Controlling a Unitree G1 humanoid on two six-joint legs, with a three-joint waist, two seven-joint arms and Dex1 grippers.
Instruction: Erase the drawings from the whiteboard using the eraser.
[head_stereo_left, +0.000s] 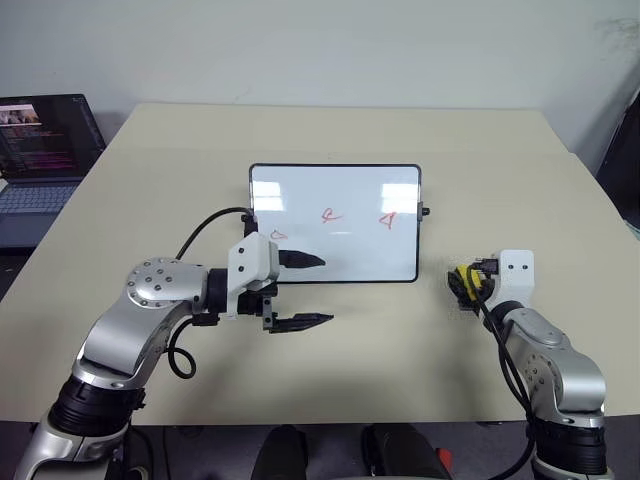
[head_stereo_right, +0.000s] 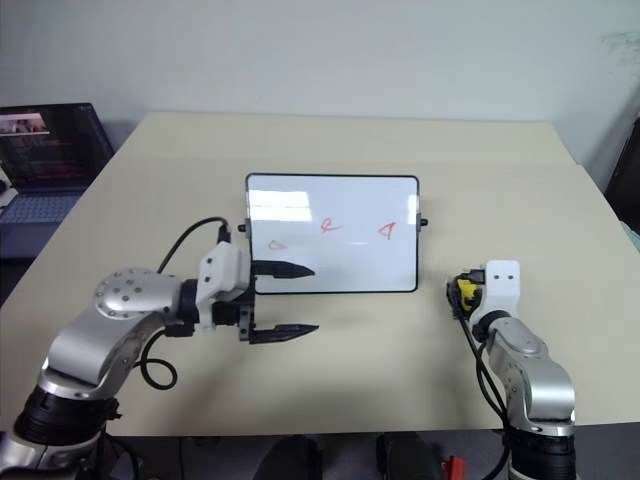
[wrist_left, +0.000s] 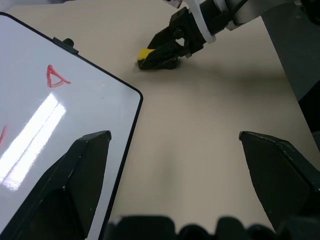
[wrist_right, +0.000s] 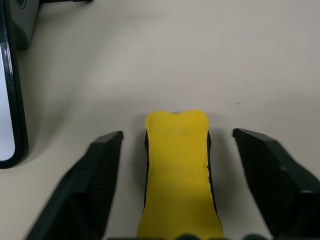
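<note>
The whiteboard (head_stereo_left: 335, 223) is set tilted at mid-table (head_stereo_left: 330, 135), bare tabletop being left on all sides; three red drawings (head_stereo_left: 331, 215) are borne on it, none legible as writing. The eraser (wrist_right: 177, 170) is seen on the table just right of the board, between the spread fingers of the right gripper (wrist_right: 177, 185), a gap showing on each side. The left gripper (head_stereo_left: 310, 290), fingers spread and empty, is held over the board's near left edge. A laptop (head_stereo_left: 40, 160) is seen beyond the far left table edge.

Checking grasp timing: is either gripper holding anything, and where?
Nothing is held. The right gripper straddles the eraser with gaps on both sides; the left gripper is open and empty.
</note>
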